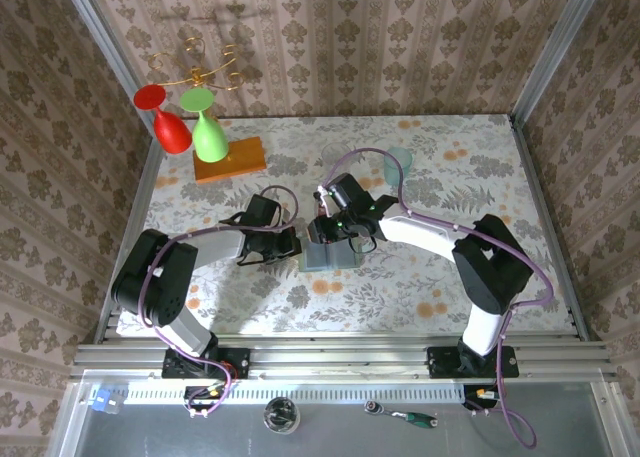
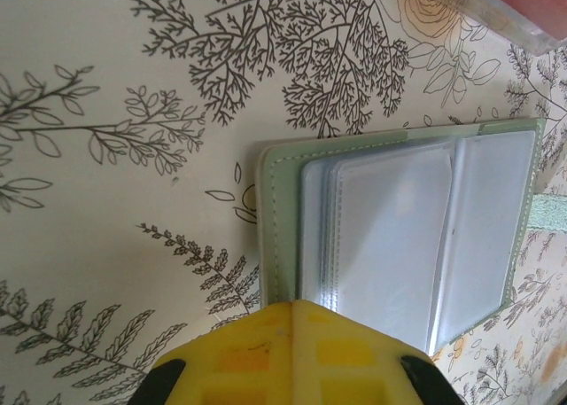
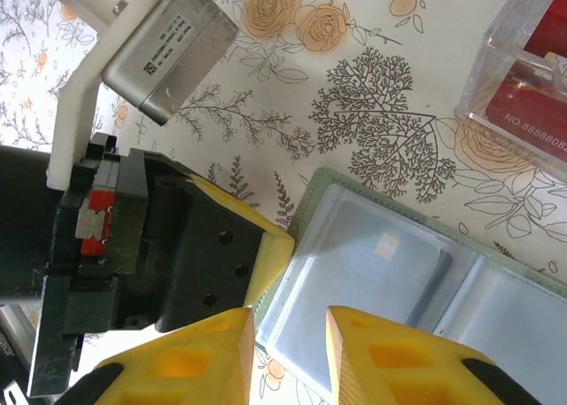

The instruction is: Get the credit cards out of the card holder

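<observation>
The card holder (image 1: 330, 255) lies open and flat on the floral counter (image 1: 450, 177), at its centre, between the two arms. Its clear plastic sleeves (image 3: 372, 263) face up inside a pale green stitched border.

Left pincer (image 2: 292, 309): almost closed, yellow tips pinching the holder's thin edge. The tips rest at the holder's left edge. The right wrist view shows the same contact.

Right pincer (image 3: 291, 321): partly open with a narrow gap. It sits directly over the near sleeves, with nothing between the fingers.

Red credit cards (image 3: 532, 104) lie in a clear box (image 3: 496, 77) just beyond the holder, apart from it.

Farther back stand a pale teal cup (image 1: 400, 160) to the right and an orange wooden block (image 1: 230, 160) to the left.
</observation>
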